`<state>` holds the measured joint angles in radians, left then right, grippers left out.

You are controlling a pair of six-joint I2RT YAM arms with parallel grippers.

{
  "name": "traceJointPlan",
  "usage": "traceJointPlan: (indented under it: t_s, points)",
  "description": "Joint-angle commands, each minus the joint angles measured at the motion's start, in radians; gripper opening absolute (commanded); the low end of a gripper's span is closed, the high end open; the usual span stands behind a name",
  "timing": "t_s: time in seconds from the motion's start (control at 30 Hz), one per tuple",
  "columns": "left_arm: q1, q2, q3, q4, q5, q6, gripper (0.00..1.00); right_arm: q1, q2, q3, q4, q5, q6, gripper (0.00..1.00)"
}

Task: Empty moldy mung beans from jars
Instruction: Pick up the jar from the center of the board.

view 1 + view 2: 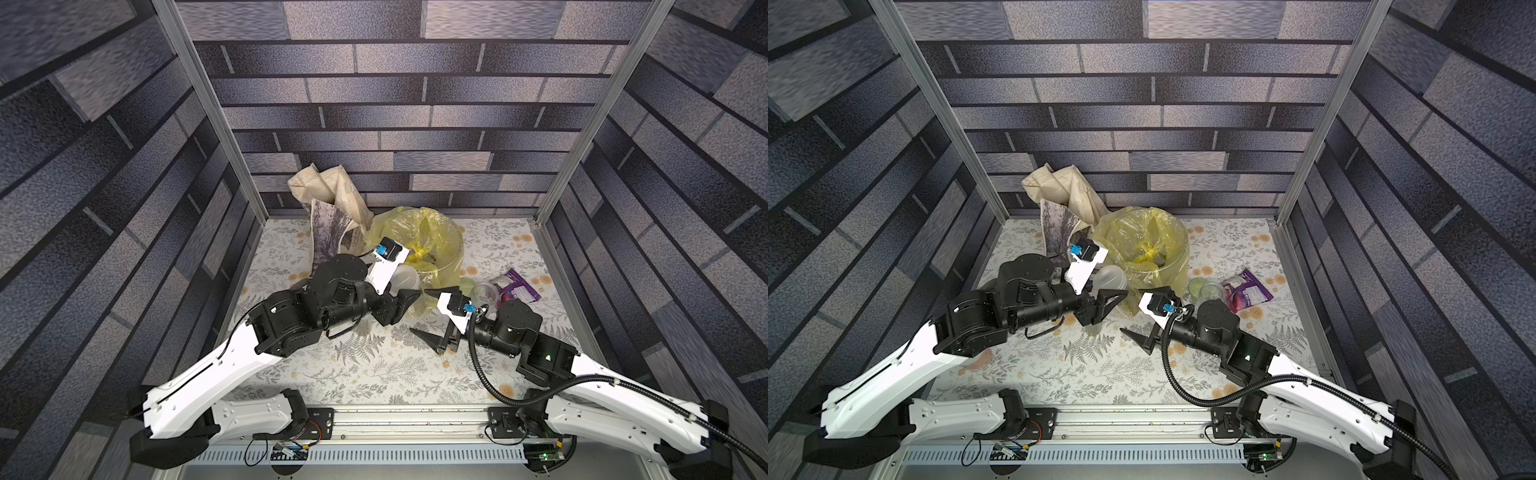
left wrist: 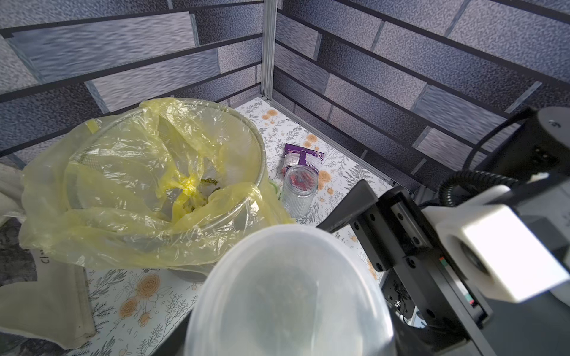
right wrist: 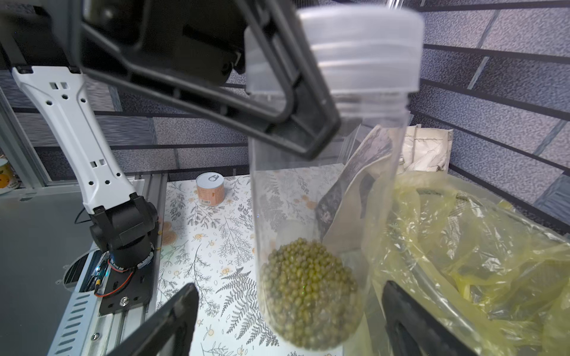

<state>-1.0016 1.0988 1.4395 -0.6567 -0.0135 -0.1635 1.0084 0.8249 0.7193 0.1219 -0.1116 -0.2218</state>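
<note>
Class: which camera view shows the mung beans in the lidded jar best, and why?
The right wrist view: the mung beans lie sharp and close at the bottom of the clear jar. The left wrist view looks down on its lid, so they barely show. In a top view they are a tiny greenish patch.

No whole word reads clearly. The cloth tote bears a few letters (cut off, perhaps "Cl"). Labels on the purple packet, right of centre in a top view, and the can are too small.
</note>
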Motion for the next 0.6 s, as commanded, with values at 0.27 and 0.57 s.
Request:
traceJointPlan:
  t_s: [0.27,0.57]
  points:
    - [0.039,0.020,0.052,0.058,0.118,0.012,0.67,-0.068,0.068,0.020,0.185,-0.065,0.064,0.82]
    - [0.059,0.030,0.050,0.116,0.185,0.010,0.67,-0.090,0.118,0.030,0.237,-0.111,0.105,0.82]
